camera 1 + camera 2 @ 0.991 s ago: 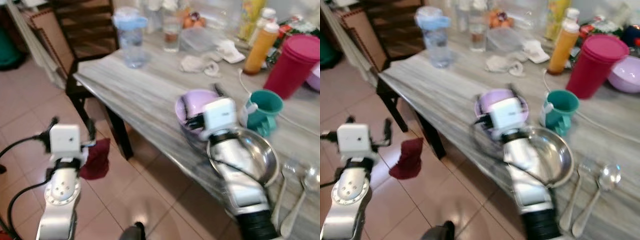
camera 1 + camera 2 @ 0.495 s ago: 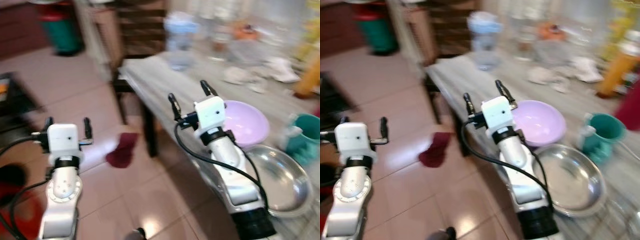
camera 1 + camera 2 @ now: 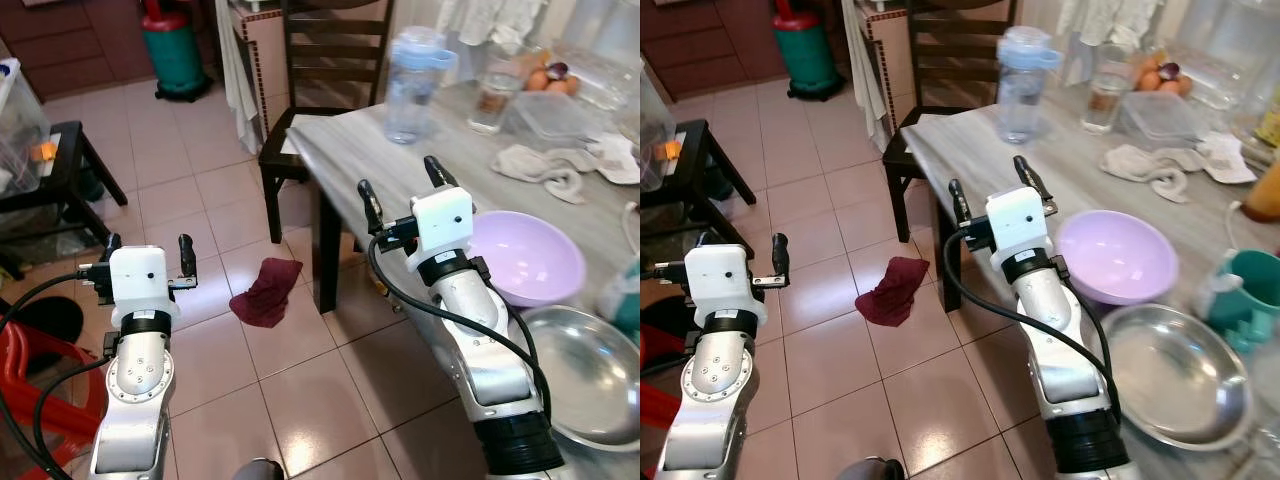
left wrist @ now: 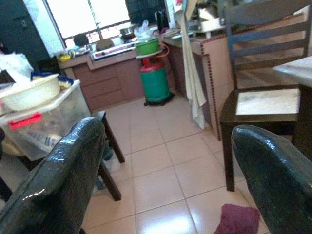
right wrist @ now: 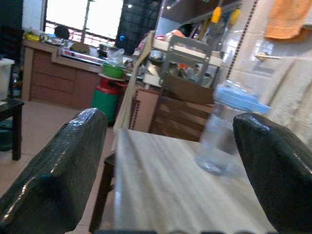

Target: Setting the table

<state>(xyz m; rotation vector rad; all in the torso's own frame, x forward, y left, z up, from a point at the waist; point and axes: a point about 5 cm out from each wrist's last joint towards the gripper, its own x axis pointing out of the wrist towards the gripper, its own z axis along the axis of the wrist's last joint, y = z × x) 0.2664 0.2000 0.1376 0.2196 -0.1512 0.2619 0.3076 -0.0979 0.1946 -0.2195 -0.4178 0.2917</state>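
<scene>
Since a second ago we have lifted our right gripper [image 3: 400, 190] off the lilac bowl [image 3: 527, 257], which now sits free on the desk [image 3: 350, 150] beside the steel plate [image 3: 590, 375], placed as part of the setting. Both pairs of fingers are spread and empty, the left gripper [image 3: 147, 262] out over the floor tiles. Our view now faces the desk's bare near end by the water jug [image 3: 413, 85], probably for the next item.

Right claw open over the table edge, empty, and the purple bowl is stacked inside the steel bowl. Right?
Not quite. The right claw is open and empty over the table edge, but the purple bowl sits on the table beside the steel bowl, not inside it. The right eye view shows both side by side.
</scene>
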